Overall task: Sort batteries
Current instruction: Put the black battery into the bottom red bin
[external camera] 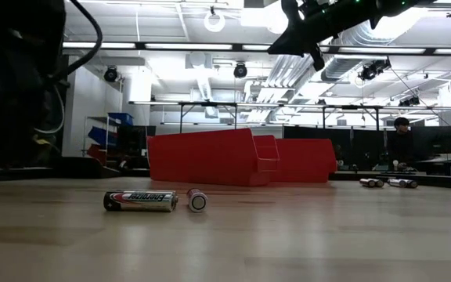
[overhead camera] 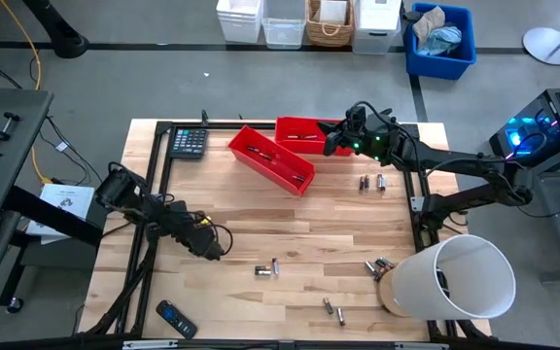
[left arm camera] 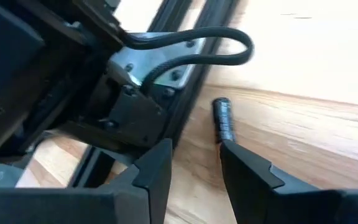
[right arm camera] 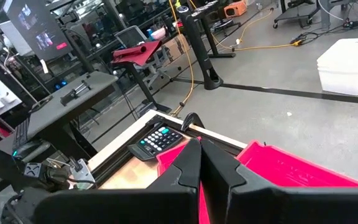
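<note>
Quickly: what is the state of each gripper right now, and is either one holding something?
Left gripper: open, holding nothing, low over the table.
Right gripper: shut, empty, above the red bins.

Remote near bottom edge; batteries inside red bin too small to count.

High in the low view hangs the right claw; below it stand two red bins, and well below lie two batteries on the worktop.
</note>
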Motion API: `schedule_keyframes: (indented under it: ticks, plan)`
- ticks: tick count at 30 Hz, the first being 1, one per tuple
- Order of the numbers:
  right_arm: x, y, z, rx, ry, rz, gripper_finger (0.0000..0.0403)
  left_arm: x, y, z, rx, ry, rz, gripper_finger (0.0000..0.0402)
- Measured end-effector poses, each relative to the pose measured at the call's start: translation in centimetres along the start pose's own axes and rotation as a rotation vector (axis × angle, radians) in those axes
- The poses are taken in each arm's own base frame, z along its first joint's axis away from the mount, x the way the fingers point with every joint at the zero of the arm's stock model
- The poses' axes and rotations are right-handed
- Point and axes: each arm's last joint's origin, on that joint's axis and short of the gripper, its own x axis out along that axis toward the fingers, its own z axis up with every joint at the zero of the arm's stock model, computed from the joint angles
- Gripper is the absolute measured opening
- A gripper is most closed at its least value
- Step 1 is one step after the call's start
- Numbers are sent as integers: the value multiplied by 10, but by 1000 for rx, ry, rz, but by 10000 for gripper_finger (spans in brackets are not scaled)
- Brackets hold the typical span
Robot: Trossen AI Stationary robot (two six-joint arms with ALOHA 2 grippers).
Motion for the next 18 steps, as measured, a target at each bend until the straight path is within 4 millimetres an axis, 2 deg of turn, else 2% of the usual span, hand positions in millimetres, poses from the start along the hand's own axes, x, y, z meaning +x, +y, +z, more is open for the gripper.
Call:
schedule_keyframes:
  ticks: [10,18]
  plan:
    - [0,-1,0,-3,0,-17,0,13,14,-6,55,-31,31,129]
    - [6,-2,-5,-6,19,-26,0,15,11,-10,43,-53,50,129]
